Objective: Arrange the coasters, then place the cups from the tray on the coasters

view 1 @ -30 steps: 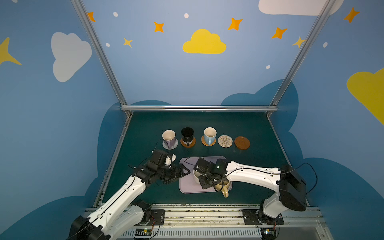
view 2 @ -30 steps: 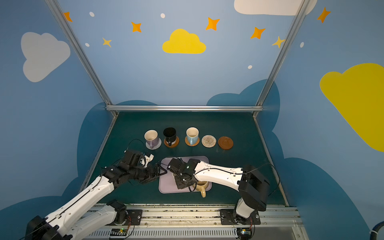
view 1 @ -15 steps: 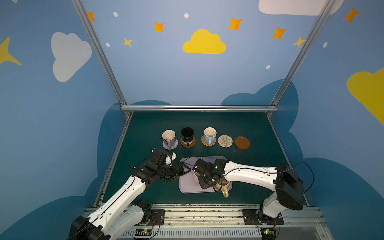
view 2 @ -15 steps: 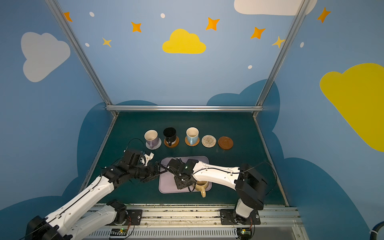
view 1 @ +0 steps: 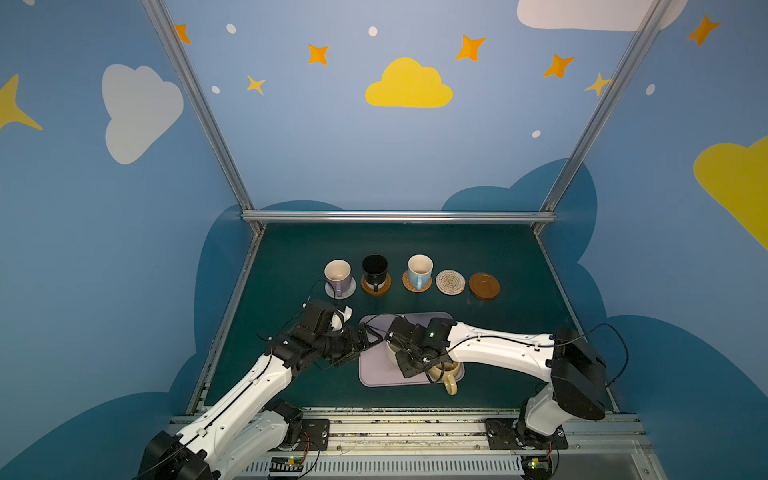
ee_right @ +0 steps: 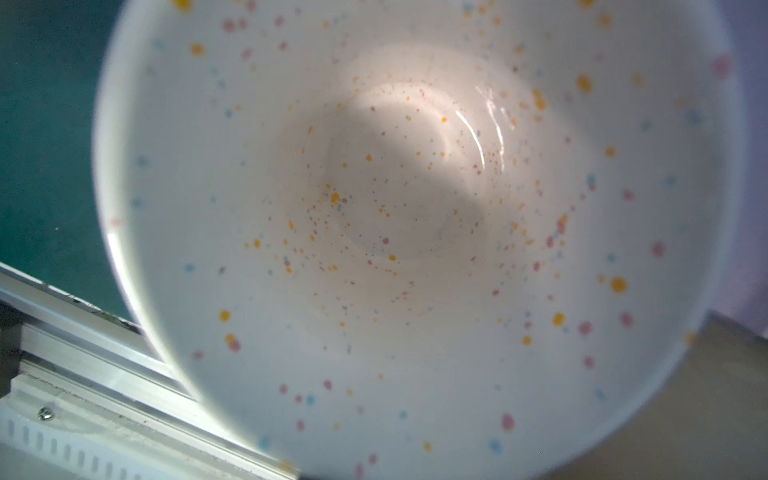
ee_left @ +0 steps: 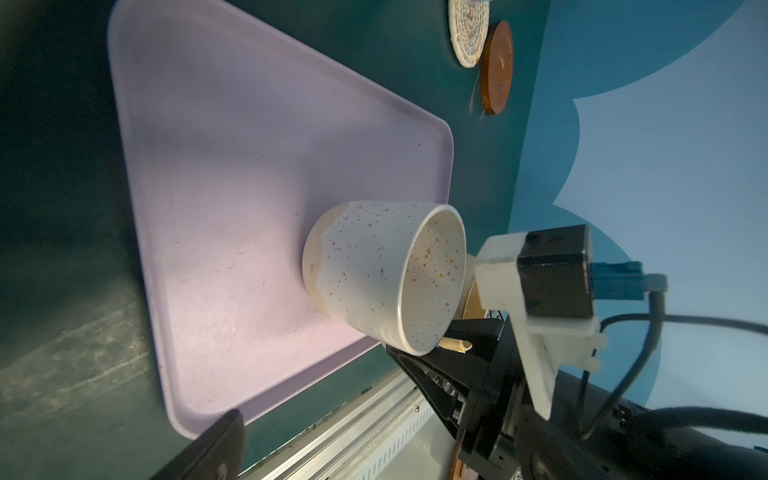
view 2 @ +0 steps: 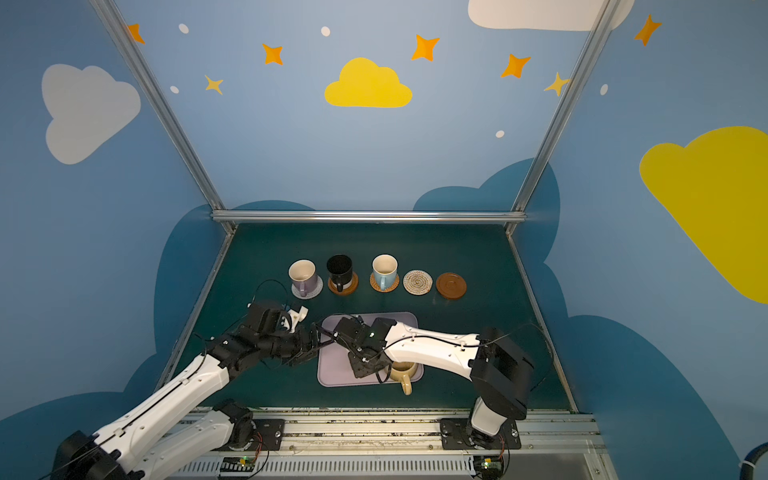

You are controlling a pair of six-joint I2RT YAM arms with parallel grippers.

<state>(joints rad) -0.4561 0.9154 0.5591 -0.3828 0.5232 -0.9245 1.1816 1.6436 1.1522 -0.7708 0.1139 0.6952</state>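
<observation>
On the lilac tray (view 1: pixel 376 372) (ee_left: pixel 249 166) stands the speckled cream cup (ee_left: pixel 374 270) (ee_right: pixel 415 208), with my right gripper (view 1: pixel 409 361) (view 2: pixel 365 361) shut on its near rim by the handle. The squat mustard cup (view 1: pixel 446 372) (view 2: pixel 403 370) sits right beside it on the tray. My left gripper (view 1: pixel 370 338) is open at the tray's left edge, holding nothing; one of its fingers (ee_left: pixel 216 446) shows in the left wrist view. The cream woven coaster (view 1: pixel 450 282) (ee_left: pixel 468 33) and a brown wooden coaster (view 1: pixel 484 285) (ee_left: pixel 496 66) lie bare.
Further back stand a lilac cup (view 1: pixel 337 276) on a grey coaster, a black cup (view 1: pixel 375 270) on a brown coaster and a light blue cup (view 1: pixel 419 270) on an orange woven coaster. The metal rail (view 1: pixel 395 419) runs along the table's front edge.
My right gripper's jaws have closed a little more on the speckled cup. Both arms have stayed almost where they were.
</observation>
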